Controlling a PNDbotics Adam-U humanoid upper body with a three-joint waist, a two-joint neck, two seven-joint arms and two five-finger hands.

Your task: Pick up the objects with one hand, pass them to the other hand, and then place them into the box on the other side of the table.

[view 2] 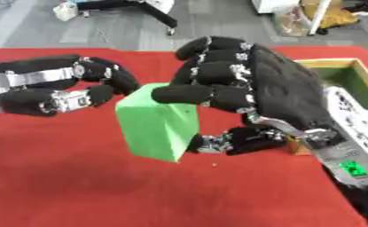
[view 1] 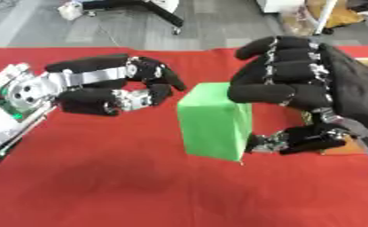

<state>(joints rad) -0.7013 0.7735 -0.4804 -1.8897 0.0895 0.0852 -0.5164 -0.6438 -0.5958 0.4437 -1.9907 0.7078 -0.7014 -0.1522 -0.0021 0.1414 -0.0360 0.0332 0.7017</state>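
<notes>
At the centre of the frame a green block [view 1: 214, 120] stands upright above the red tablecloth [view 1: 101, 186], pinched by the right hand [view 2: 272, 95], which enters from the right side. That hand's fingers [view 1: 283, 71] curl over the block's upper right corner while its thumb [view 1: 295, 141] presses the lower right edge, so the block sits to the left of the palm, held at 2 places. Whether the block's base touches the cloth or hangs just above it is hard to tell. The left hand [view 1: 101, 86] reaches in from the left edge, its fingers curved toward the thumb around nothing, with the fingertips just beside the block's upper left corner and apparently not touching it. At the right edge, behind the right hand, part of a wooden box [view 2: 350, 73] with a green floor shows.
</notes>
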